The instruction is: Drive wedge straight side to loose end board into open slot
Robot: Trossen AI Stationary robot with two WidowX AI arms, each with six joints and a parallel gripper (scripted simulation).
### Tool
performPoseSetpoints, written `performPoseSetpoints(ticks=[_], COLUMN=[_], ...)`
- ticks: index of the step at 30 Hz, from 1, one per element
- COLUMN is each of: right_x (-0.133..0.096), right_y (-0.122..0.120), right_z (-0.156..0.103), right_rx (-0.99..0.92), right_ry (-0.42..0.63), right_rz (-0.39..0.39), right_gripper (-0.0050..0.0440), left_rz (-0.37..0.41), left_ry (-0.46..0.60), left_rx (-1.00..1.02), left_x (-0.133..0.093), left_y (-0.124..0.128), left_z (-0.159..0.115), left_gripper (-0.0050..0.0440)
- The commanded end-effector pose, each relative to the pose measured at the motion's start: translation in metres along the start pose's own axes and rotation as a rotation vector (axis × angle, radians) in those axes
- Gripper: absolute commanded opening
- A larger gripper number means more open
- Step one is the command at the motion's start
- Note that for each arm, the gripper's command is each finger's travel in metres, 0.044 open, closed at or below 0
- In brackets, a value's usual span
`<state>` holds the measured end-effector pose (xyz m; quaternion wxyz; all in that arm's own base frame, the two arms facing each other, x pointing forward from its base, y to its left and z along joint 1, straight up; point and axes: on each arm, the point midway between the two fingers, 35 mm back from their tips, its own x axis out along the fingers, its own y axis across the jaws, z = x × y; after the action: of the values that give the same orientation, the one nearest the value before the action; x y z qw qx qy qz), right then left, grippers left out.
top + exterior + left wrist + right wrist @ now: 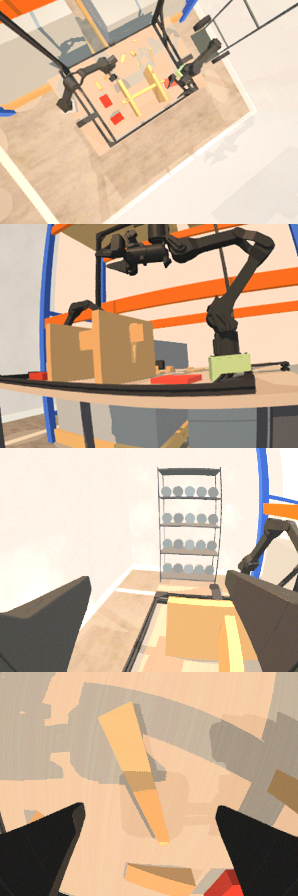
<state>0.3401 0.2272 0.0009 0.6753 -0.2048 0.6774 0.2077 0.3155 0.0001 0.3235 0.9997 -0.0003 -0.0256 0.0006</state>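
Note:
The wooden frame stands mid-table: a rail (142,91) joins two end boards (129,97) (156,84). In the exterior view the boards (114,346) stand upright. Several small wedges (127,55) lie scattered behind the frame. My right gripper (112,76) is open and empty. It hangs over a long wedge (136,771) lying flat on the table, and a second wedge (160,880) lies nearer. My left gripper (114,264) is open and empty, held high in the air and pointing level; its wrist view shows spread fingers above the frame.
Red blocks (106,100) (117,118) (175,379) (222,891) lie on the table, one beside the second wedge. A green block (229,366) sits by the left arm's base. A black border (152,388) runs round the table. A ball shelf (189,524) stands beyond the table.

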Motion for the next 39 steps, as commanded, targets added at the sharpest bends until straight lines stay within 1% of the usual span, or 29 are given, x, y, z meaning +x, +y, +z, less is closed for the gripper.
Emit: performPoseSetpoints(ticks=[1, 23, 27, 29, 31, 32, 35, 39], right_x=[-0.0005, -0.0005, -0.0005, -0.0005, -0.0005, -0.0005, -0.0006, -0.0007], right_y=[-0.0011, -0.0011, -0.0010, -0.0010, -0.0009, -0.0007, -0.0001, 0.0013], right_z=[0.0004, 0.0004, 0.0006, 0.0006, 0.0010, 0.0013, 0.0029, 0.0063], right_rx=[-0.002, -0.002, 0.009, 0.009, 0.033, 0.052, 0.140, 0.337], right_ry=[-0.002, -0.002, -0.002, -0.002, -0.002, -0.002, -0.002, -0.003], right_rz=[-0.005, -0.005, -0.005, -0.005, -0.005, -0.005, -0.005, -0.004], right_gripper=[0.0440, 0.0440, 0.0344, 0.0344, 0.0296, 0.0287, 0.0287, 0.0287], left_rz=[-0.001, -0.001, -0.001, -0.001, -0.001, -0.001, -0.001, -0.001], left_ry=[0.001, 0.001, 0.001, 0.001, 0.001, 0.001, 0.001, 0.001], left_rx=[0.001, 0.001, 0.001, 0.001, 0.001, 0.001, 0.001, 0.001], left_x=[0.0002, 0.0002, 0.0002, 0.0002, 0.0002, 0.0002, 0.0002, 0.0002], left_y=[-0.0001, -0.0001, -0.0001, -0.0001, -0.0001, -0.0001, -0.0001, -0.0001], left_z=[-0.0007, -0.0007, -0.0007, -0.0007, -0.0007, -0.0007, -0.0007, -0.0007], left_gripper=[0.0440, 0.0440, 0.0440, 0.0440, 0.0440, 0.0440, 0.0440, 0.0440])
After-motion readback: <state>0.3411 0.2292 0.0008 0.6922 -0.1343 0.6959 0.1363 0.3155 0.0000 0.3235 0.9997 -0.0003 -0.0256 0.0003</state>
